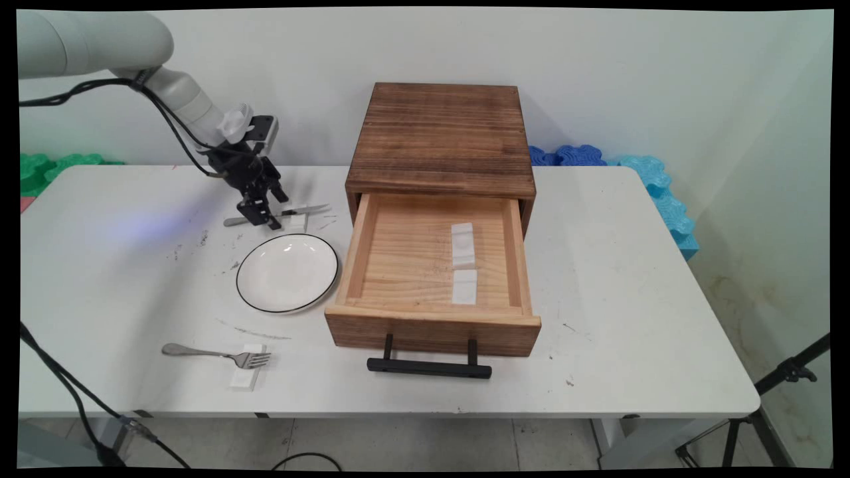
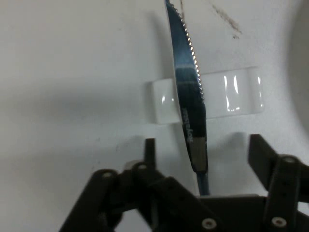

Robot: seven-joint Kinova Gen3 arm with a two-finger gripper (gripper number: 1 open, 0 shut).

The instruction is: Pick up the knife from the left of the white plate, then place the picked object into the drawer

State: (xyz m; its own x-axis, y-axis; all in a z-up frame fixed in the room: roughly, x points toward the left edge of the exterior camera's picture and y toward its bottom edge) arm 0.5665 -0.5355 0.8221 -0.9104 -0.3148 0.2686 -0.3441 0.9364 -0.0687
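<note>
Your gripper [image 1: 261,216] hangs spread wide over the knife [image 2: 189,92], one finger on each side, gripping nothing. The knife lies flat across a small white rest [image 2: 207,100], behind the plate [image 1: 287,273]. It looks thin, stiff and slick; the handle seems the safest hold.

1. A serrated steel table knife [image 1: 279,214] lies across a small white plastic rest [image 2: 227,95], left of the wooden drawer box [image 1: 441,136].
2. A white round plate with a dark rim [image 1: 287,273] sits in front of the knife.
3. A steel fork [image 1: 216,354] lies nearer still, tines on a white block [image 1: 246,376].
4. Two white blocks [image 1: 463,244] lie in the open drawer [image 1: 435,265].
</note>
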